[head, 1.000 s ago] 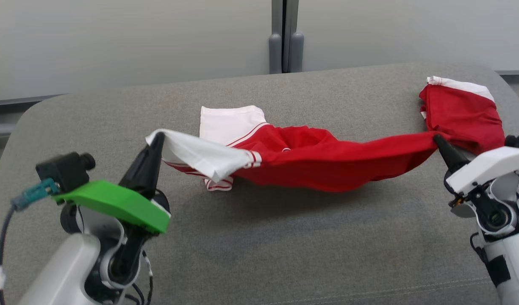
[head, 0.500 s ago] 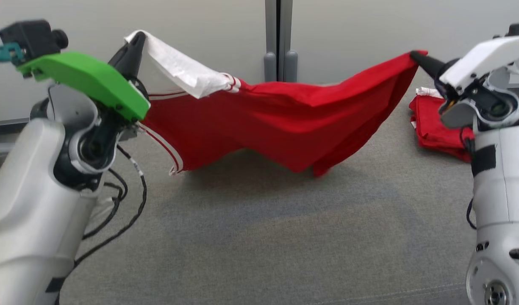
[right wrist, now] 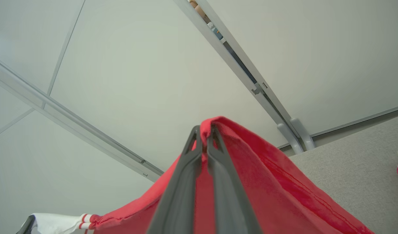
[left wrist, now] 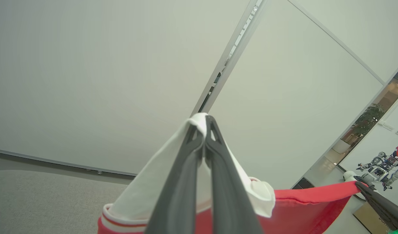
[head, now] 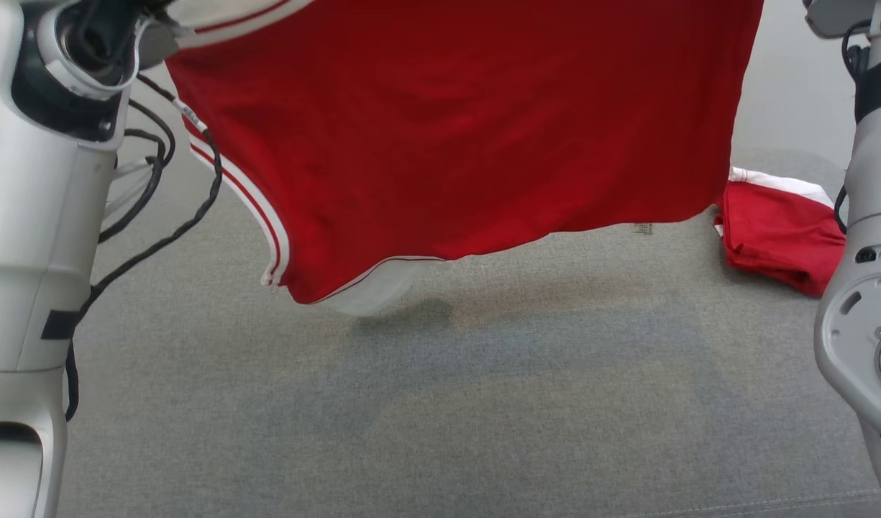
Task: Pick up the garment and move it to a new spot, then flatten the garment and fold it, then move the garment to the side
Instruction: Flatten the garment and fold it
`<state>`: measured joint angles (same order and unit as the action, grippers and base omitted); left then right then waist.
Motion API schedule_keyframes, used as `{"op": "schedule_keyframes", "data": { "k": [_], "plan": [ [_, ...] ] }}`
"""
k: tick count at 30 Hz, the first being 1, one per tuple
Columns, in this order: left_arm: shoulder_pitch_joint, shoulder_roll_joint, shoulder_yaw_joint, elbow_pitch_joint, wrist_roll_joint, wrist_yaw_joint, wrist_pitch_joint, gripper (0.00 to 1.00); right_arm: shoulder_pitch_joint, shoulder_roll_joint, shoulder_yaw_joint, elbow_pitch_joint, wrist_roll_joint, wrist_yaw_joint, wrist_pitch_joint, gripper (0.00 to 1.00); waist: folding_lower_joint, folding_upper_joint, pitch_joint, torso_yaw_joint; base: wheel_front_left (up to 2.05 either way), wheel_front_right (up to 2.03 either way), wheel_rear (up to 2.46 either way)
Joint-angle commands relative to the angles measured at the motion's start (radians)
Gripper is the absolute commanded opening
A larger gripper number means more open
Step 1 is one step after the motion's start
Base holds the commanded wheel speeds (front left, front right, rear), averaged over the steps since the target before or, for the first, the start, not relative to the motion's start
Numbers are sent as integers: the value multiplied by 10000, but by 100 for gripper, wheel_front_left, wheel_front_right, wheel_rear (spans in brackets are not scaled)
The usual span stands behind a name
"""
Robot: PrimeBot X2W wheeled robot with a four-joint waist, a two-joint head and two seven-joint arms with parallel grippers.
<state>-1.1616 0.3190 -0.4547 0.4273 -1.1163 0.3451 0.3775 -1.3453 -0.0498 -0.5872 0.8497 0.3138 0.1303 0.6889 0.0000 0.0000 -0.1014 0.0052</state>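
Observation:
The garment (head: 454, 137) is a red shirt with white, red-striped trim. It hangs spread in the air above the grey table (head: 440, 403), its lower hem just over the surface. My left gripper (left wrist: 203, 122) is shut on a white sleeve edge (left wrist: 160, 185) of the garment. My right gripper (right wrist: 203, 130) is shut on a red edge (right wrist: 250, 162) of the garment. In the head view both forearms rise at the sides, their fingertips above the top edge. In the left wrist view the right gripper's dark fingers (left wrist: 380, 204) show at the far end of the stretched cloth.
A second red and white garment (head: 778, 223) lies bunched at the table's right edge, near my right arm (head: 864, 288). Black cables (head: 152, 216) hang from my left arm (head: 30, 216). A pale wall with a vertical post stands behind the table.
Both grippers have risen, lifting the garment off the table until it hangs spread out. The grippers' tips have passed above the head view's top edge.

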Motion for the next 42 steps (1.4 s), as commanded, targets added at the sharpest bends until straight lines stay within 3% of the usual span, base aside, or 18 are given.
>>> {"op": "schedule_keyframes", "data": {
  "k": [1, 15, 20, 25, 29, 36, 42],
  "plan": [
    [-320, -90, 65, 159, 67, -89, -85, 0, -316, -21, -120, 157, -206, 5, -151, 0, 0, 0, -89, 57, 0, 0, 0],
    [-1516, -369, 248, 1147, 109, -558, -582, 0, -1782, -12, -527, 1516, -1122, 5, -687, 0, 0, 0, -107, -3, 0, 0, 0],
    [-1722, -456, 189, 1467, 199, -544, -654, 0, -1977, -12, -510, 1963, -1324, 5, -1056, 0, 0, 0, 257, -18, 0, 0, 0],
    [-2414, -597, 76, 2045, 577, -402, -1136, 0, -2417, -11, -422, 2258, -1953, 5, -2383, 0, 0, 0, 1295, -9, 0, 0, 0],
    [-3401, -703, 277, 2445, 1076, -383, -2429, 0, -3273, -17, -193, 2585, -1968, 4, -3959, 0, 0, 0, 2476, -129, 0, 0, 0],
    [-5174, -1009, 355, 3538, 1977, -908, -5059, 0, -4637, -23, 333, 3174, -1880, 4, -7159, 0, 0, 0, 4172, -289, 0, 0, 0],
    [-5951, -1305, 424, 4836, 2160, -1160, -5943, 0, -5084, -20, 206, 3686, -2243, 4, -8574, 0, 0, 0, 5089, -211, 0, 0, 0]
  ]
}}
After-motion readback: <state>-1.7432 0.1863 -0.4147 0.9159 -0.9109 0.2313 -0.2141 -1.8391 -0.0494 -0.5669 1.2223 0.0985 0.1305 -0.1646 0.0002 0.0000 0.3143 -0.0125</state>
